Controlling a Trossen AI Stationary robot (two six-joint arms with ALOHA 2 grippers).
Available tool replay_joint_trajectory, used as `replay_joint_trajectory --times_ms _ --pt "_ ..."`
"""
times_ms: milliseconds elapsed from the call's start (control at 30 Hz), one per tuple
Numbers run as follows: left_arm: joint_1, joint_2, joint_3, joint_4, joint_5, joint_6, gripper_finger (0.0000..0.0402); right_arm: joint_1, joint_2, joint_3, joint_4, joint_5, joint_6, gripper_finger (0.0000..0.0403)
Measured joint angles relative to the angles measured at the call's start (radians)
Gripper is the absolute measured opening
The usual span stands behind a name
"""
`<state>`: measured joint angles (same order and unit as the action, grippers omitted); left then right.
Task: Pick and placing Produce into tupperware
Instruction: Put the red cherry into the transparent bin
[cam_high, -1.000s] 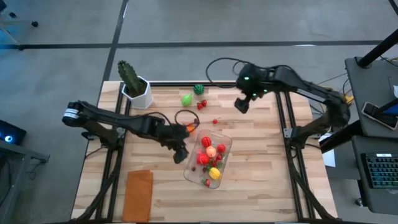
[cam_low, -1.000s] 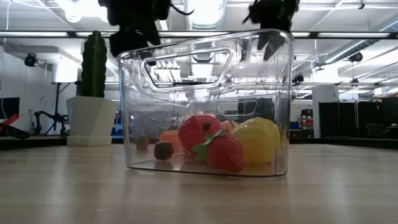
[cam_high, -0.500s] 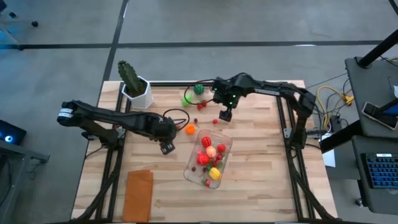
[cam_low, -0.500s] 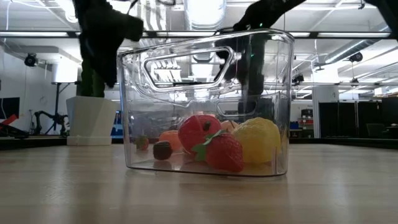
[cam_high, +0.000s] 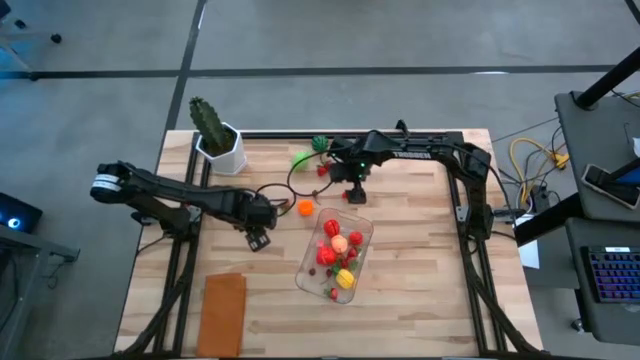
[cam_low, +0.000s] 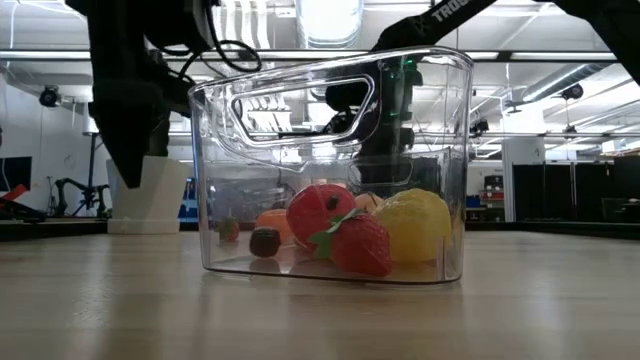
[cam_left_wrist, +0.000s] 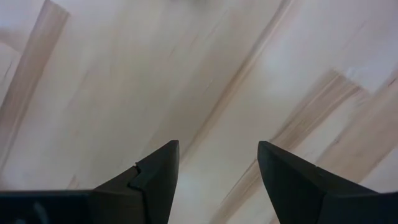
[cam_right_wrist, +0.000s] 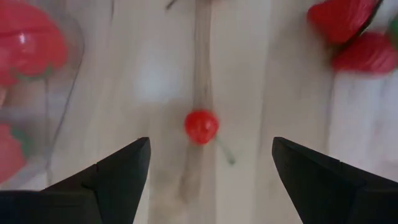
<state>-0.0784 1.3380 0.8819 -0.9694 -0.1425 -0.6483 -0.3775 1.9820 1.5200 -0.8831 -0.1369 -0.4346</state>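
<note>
right pincer is spread wide right over the little red cherry, which sits on the tabletop just above the container near frame center, while the left pincer, also spread and empty, sits farther off at left-center

A robotics lab or workshop: beyond the wooden counter hang ceiling strip lights and exposed ducting, above dark equipment racks.
</note>
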Motion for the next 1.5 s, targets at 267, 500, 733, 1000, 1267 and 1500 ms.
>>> replay_joint_trajectory --times_ms 267,500,733,1000,1267,1500 --pt "0.0 0.0 -0.043 0.058 -0.051 0.032 0.0203 0.0 0.035 -0.024 0.053 0.009 -0.138 0.0328" --pt "0.0 -0.001 -0.076 0.087 -0.074 0.088 0.0203 0.028 0.076 -0.065 0.054 0.205 -0.143 0.0328" --pt "0.0 -0.001 -0.1 0.111 -0.074 0.089 0.0203 0.036 0.081 -0.066 0.093 0.191 -0.172 0.0326" --pt "0.0 -0.001 -0.1 0.124 -0.073 0.089 0.0203 0.046 0.082 -0.067 0.111 0.156 -0.141 0.0263" --pt "0.0 -0.001 -0.1 0.124 -0.072 0.089 0.0203 0.051 0.082 -0.069 0.113 0.147 -0.129 0.0211" --pt "0.0 -0.001 -0.1 0.124 -0.072 0.089 0.0203 0.052 0.087 -0.07 0.118 0.104 -0.115 0.0207"
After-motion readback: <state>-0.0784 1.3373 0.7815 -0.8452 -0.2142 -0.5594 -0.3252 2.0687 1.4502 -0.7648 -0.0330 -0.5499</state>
